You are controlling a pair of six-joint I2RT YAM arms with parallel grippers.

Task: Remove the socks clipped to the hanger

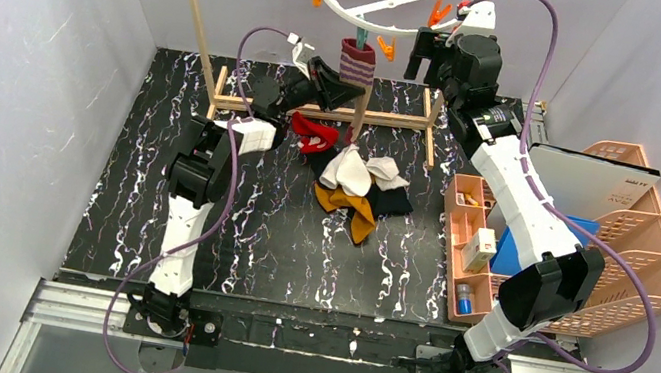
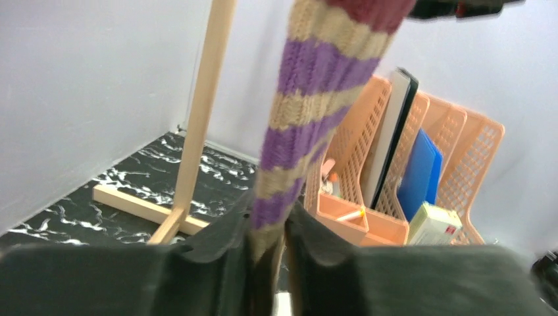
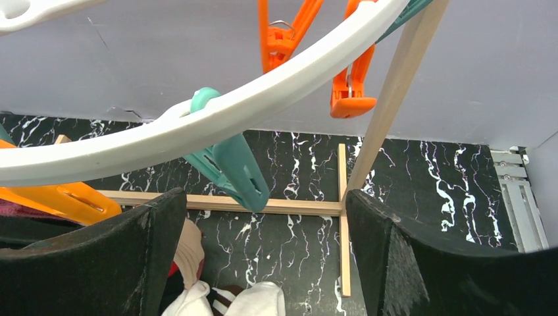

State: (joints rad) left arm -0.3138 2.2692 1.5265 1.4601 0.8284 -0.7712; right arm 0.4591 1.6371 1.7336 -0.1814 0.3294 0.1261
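The white ring hanger hangs at the back with orange and teal clothespins. One purple-and-beige striped sock still hangs from it by a clip. My left gripper is closing on that sock's middle; in the left wrist view the striped sock runs down between the closing fingers of the left gripper. My right gripper stands open just under the hanger ring, a teal clothespin between its fingers, gripping nothing. Several loose socks lie in a pile on the table, a red sock beside them.
The light wooden pole frame rises at the back left, its base bars lying across the black marbled table. An orange organiser basket with boxes and a binder stands at the right. Grey walls close in on both sides.
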